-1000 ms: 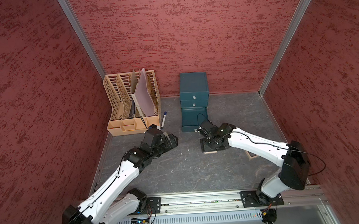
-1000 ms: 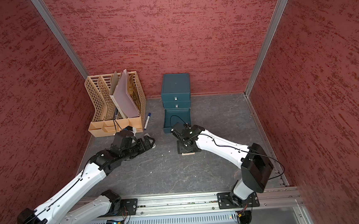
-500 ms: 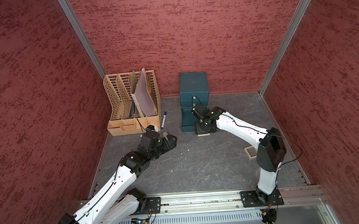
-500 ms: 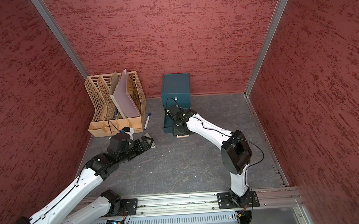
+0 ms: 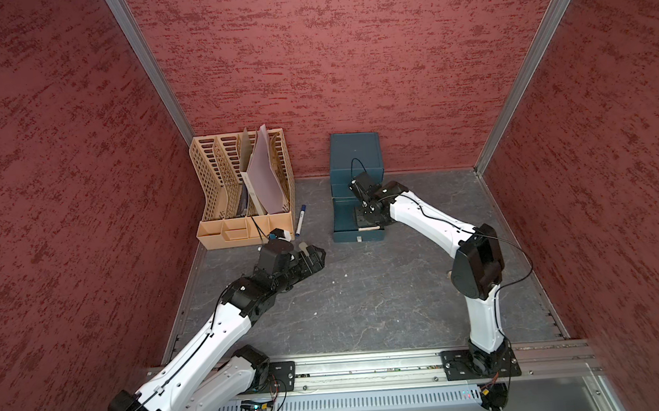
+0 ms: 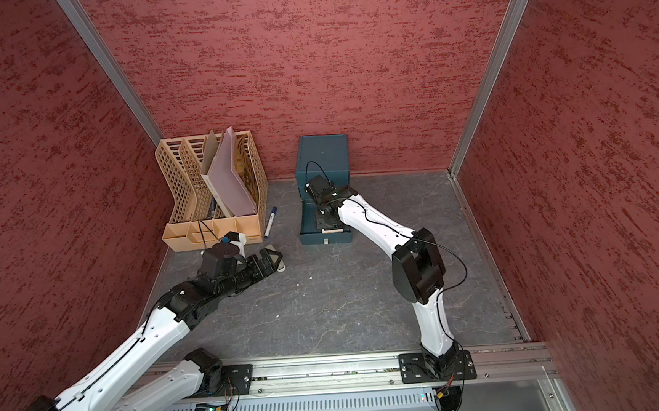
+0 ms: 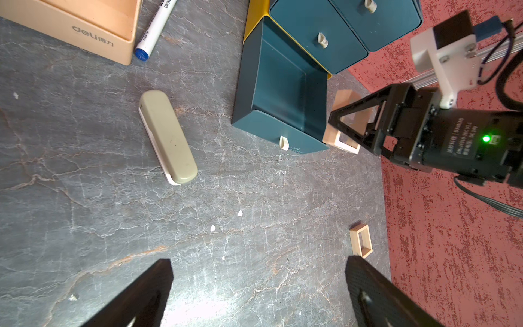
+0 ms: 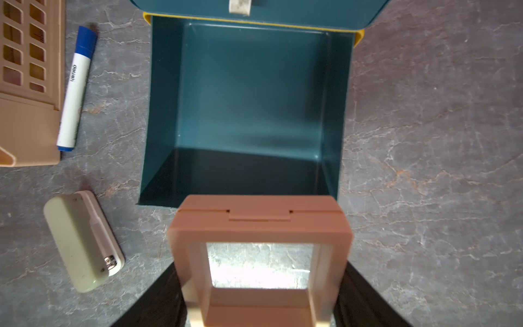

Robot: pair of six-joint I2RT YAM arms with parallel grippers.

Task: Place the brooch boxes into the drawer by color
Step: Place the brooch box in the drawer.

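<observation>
- Left gripper [image 5: 313, 255] hovers high over the table [image 5: 366, 299], jaws spread wide and empty, with the block [image 7: 168, 137] just ahead of it.
- The drawer [image 8: 164, 113] stands pulled out.
- Right gripper [image 8: 259, 300] is clamped on a tan box [image 8: 260, 223], which sits between its fingers, poised at the drawer's front edge.
- Further right, a second tan box [image 7: 353, 242] lies on the table, well apart from both grippers.

I count two tan boxes: one tan box [image 7: 343, 99] and one more tan box [image 7: 360, 240].

There are three blue drawers. One drawer [image 7: 249, 93] is open. One drawer [image 7: 317, 42] is shut, and so is the last drawer [image 7: 376, 17].

There is one pen [image 7: 155, 28], one grey block [image 7: 167, 136] and one rack [image 5: 239, 181].

There are two arms, a left arm [image 5: 210, 334] and a right arm [image 5: 428, 219].
</observation>
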